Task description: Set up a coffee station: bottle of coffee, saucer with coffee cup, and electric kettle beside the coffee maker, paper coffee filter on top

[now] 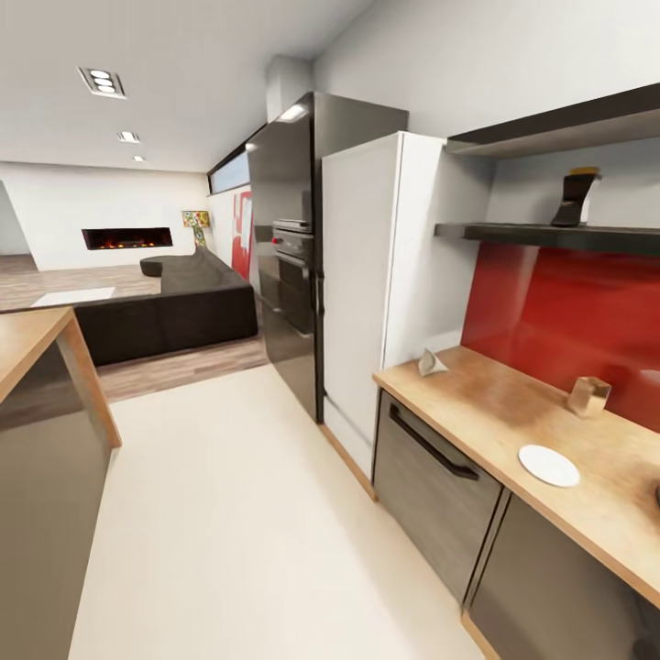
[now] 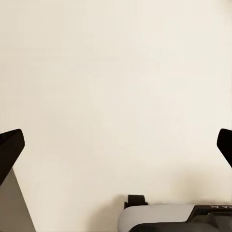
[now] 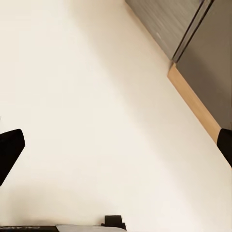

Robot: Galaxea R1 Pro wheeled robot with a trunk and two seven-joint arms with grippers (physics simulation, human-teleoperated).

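The kitchen countertop runs along the right of the head view. A flat white saucer lies on it, with a tan cup-like object, probably the coffee cup, behind it near the red backsplash. Near the counter's far end lies a small white cone-shaped object, probably the paper coffee filter. The black bottle of coffee with its orange cap stands on the lower kitchen shelf. The coffee maker and electric kettle are out of view. My left gripper and right gripper are both open and empty above cream floor.
A white fridge and a black oven tower stand beyond the counter. A wood-topped island is at the left and a dark sofa further back. Cream floor lies between. Grey cabinet fronts show past the right gripper.
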